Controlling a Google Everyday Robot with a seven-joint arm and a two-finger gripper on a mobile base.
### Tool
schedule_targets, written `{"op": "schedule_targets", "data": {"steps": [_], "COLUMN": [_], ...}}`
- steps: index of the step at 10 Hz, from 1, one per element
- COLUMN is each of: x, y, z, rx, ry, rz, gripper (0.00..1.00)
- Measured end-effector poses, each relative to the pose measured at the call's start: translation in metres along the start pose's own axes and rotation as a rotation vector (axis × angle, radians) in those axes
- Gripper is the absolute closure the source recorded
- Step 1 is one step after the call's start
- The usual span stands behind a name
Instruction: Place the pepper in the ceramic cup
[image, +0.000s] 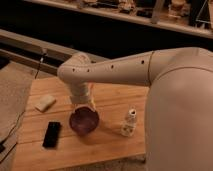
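gripper (83, 106) at the arm's end, low over the purple bowl (83, 122) | grip: cannot tell | pepper: cannot tell where | white bottle (129, 123) near bowl, black phone (51, 134) on its other side | wooden table (112, 102)

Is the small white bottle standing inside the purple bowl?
No, the white bottle stands on the wooden table apart from the purple bowl, while the hand hangs at the bowl's far rim.

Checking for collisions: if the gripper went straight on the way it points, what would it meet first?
Likely the purple bowl: the gripper points down right above it. Depth is unclear, so it might reach the wooden table just behind instead.
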Motion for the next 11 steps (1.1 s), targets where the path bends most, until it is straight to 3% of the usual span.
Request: {"op": "schedule_targets", "data": {"steps": [8,11], "x": [-0.005,-0.046], "y": [-0.002,-0.013], "z": [-0.002,-0.009], "rx": [-0.002,-0.021], "ry": [-0.010,-0.103], "rz": [-0.005,-0.020], "gripper": [0.35,0.35]}}
